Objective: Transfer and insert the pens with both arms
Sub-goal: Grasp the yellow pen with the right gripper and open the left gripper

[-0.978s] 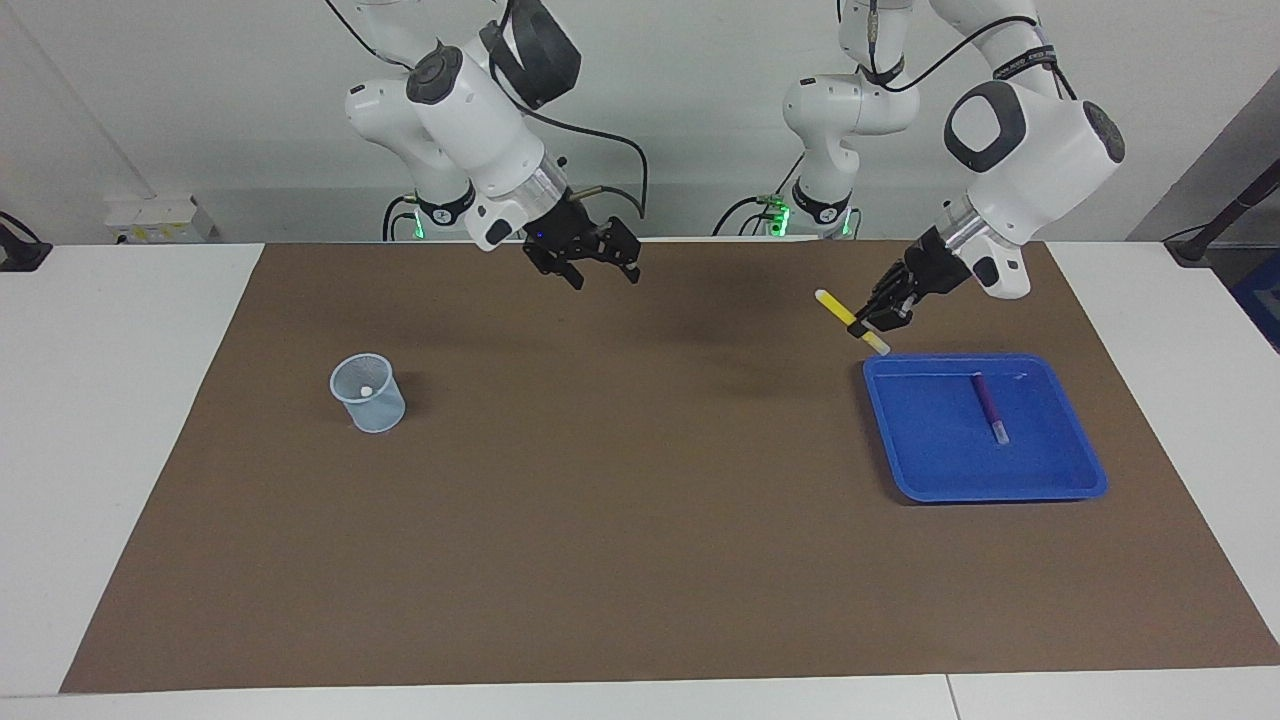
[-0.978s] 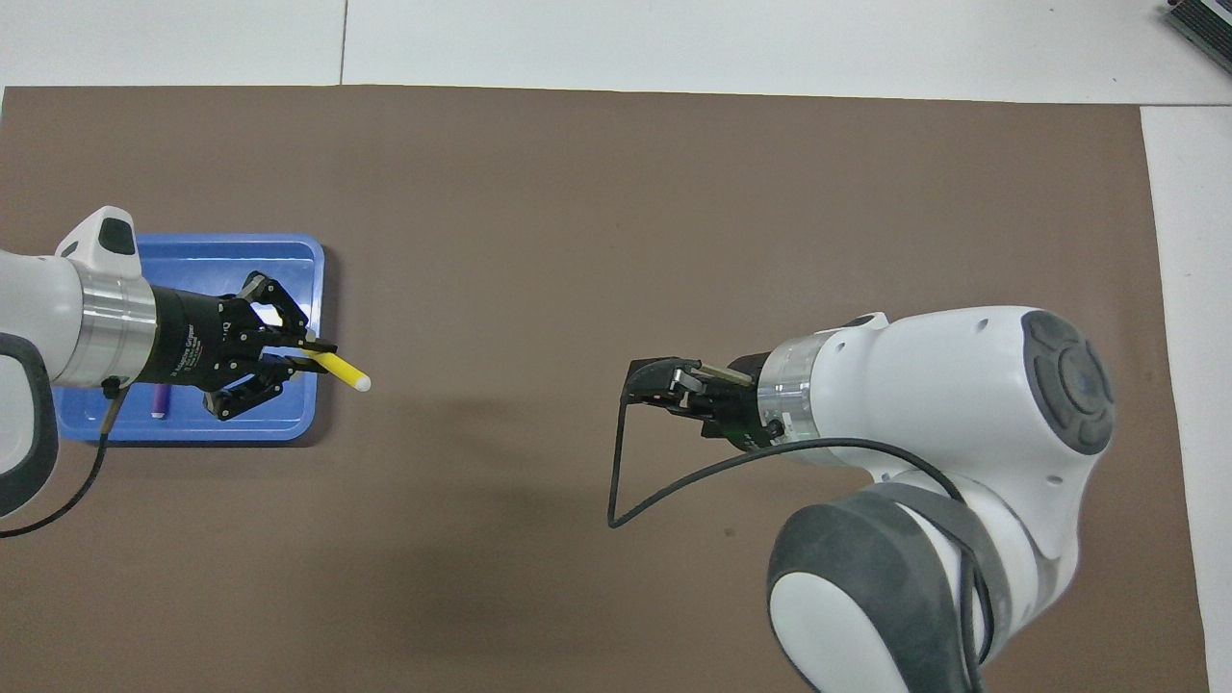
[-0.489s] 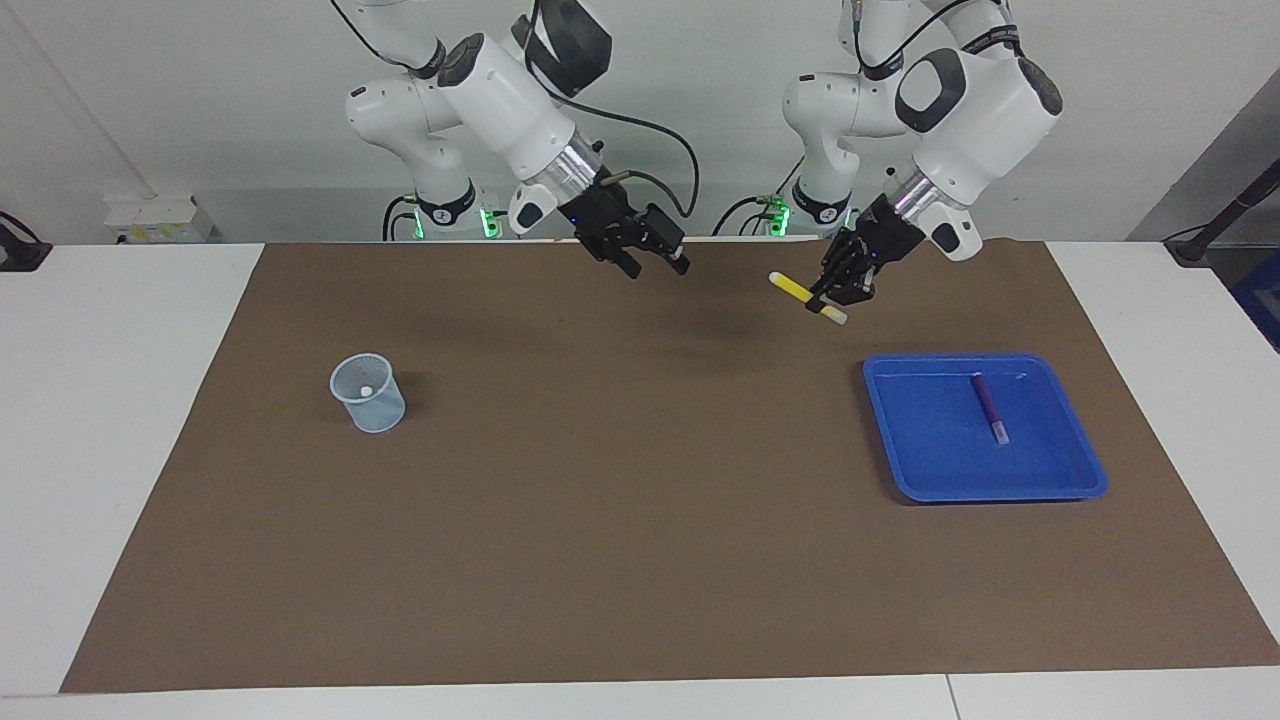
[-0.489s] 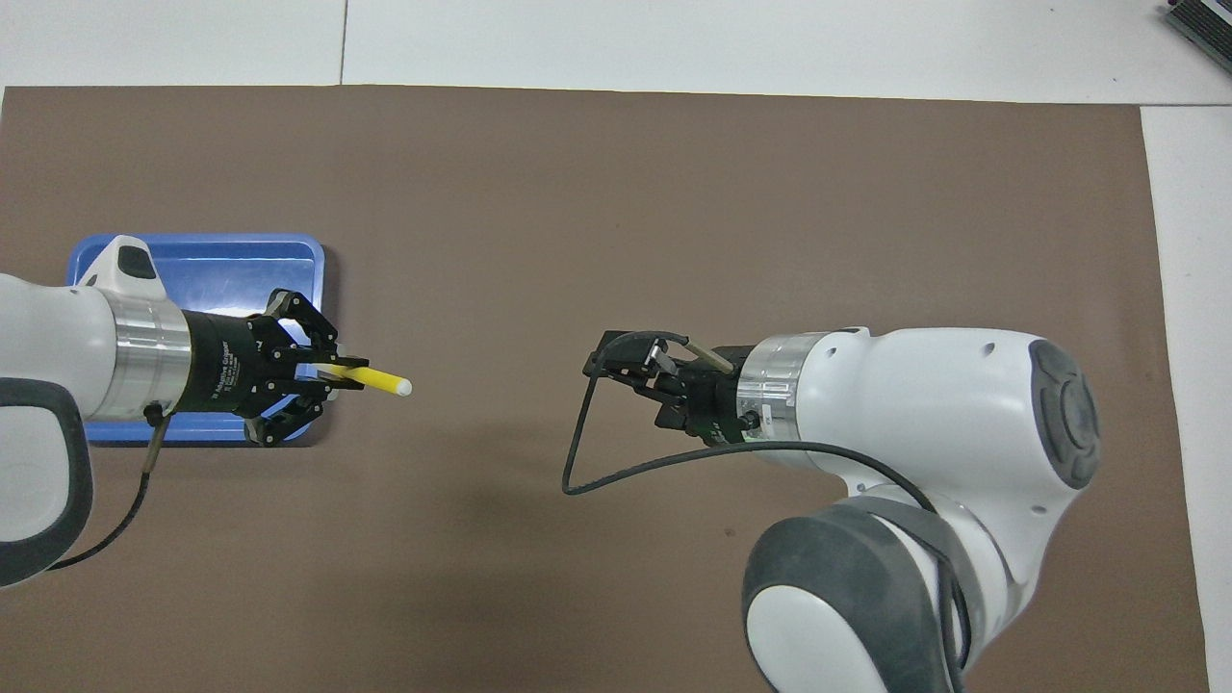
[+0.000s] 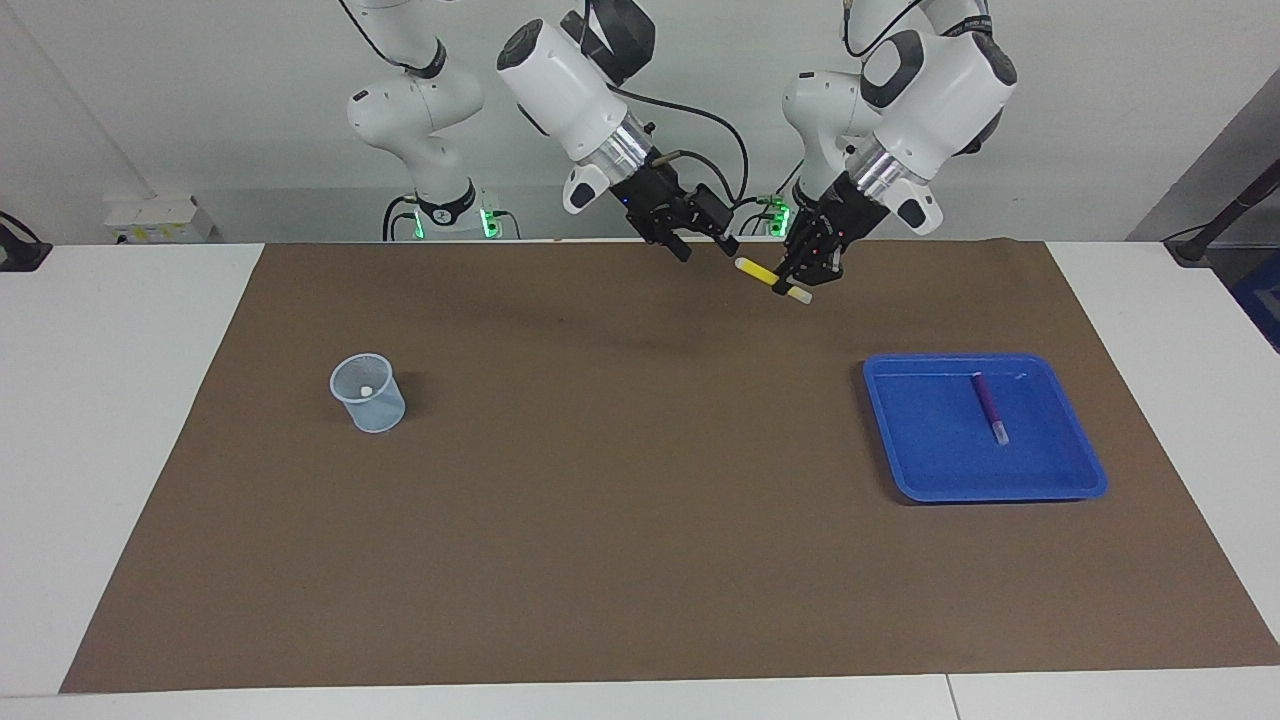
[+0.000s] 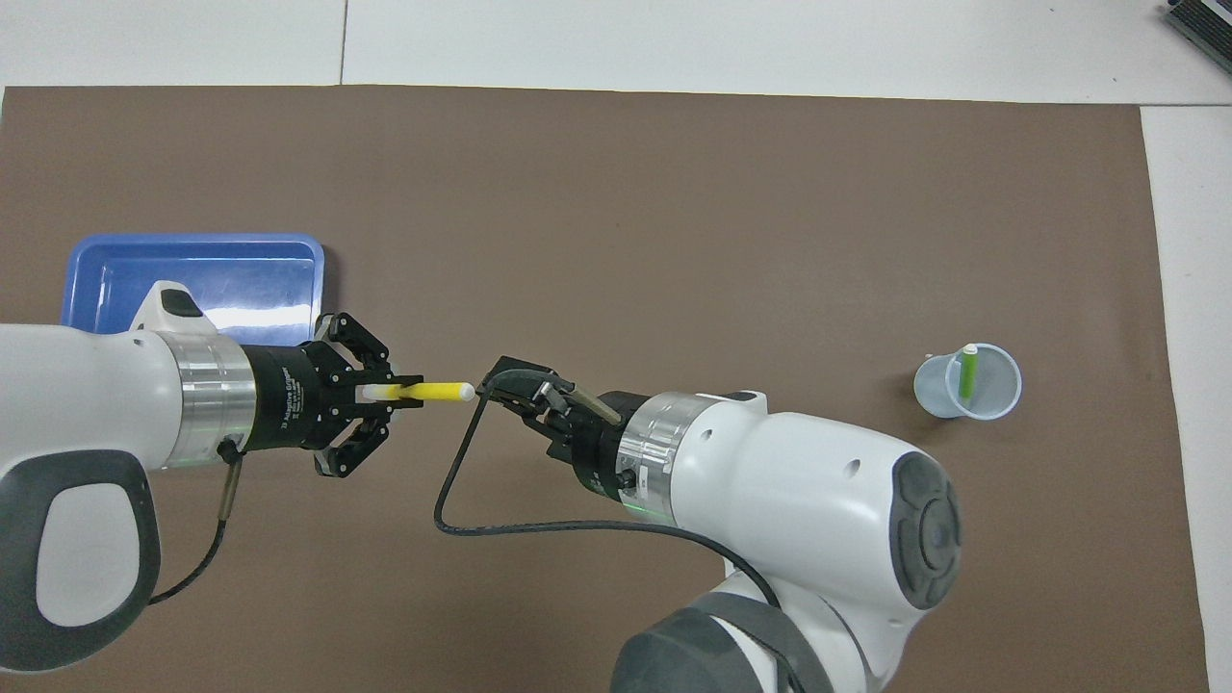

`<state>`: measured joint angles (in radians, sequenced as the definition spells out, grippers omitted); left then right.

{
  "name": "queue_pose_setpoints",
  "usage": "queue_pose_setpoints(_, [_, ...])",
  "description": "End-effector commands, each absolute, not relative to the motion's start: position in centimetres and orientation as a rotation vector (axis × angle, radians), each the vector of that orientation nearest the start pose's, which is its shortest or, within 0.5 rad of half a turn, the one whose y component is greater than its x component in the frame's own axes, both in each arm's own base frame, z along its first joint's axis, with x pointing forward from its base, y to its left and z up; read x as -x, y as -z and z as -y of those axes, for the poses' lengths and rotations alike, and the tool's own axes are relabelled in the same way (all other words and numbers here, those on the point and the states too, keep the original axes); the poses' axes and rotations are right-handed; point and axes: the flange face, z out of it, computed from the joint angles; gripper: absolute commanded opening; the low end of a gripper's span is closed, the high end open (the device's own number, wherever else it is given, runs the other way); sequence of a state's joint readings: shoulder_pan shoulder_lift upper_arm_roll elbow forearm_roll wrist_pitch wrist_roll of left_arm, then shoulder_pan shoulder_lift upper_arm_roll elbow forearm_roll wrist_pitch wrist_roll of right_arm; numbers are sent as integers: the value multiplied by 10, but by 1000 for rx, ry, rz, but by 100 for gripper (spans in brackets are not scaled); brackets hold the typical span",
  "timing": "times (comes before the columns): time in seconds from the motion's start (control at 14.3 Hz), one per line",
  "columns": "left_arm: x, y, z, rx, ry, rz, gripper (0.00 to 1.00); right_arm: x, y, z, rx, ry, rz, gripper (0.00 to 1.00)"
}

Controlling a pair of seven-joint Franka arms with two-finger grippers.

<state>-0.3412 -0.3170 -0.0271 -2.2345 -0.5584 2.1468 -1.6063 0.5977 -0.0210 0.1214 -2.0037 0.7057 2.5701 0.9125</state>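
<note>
Green pen — overhead view only

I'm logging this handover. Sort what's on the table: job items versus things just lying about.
Job items:
- yellow pen held by left gripper
- right gripper, open beside it
- purple pen in blue tray
- green pen in clear cup

Lying about:
- brown mat
</note>
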Motion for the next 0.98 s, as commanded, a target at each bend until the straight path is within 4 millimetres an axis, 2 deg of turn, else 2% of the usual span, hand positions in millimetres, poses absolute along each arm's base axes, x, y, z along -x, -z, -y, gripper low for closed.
queue_pose_setpoints(0.0, [-418,-525,198,2586,-525,2488,0,-459,-522,-416,2139,-13,-863,100])
queue_pose_setpoints(0.42, [-414,-528,203,2548,-536,2519,0,-456,-515,-421,2153,-25,-857,99])
queue_pose_setpoints(0.63, [-414,-529,203,2547,-537,2520,0,-453,-514,-422,2179,-60,-843,92])
queue_pose_setpoints(0.91, [-414,-529,203,2545,-539,2520,0,-441,-531,-415,2228,-147,-801,86])
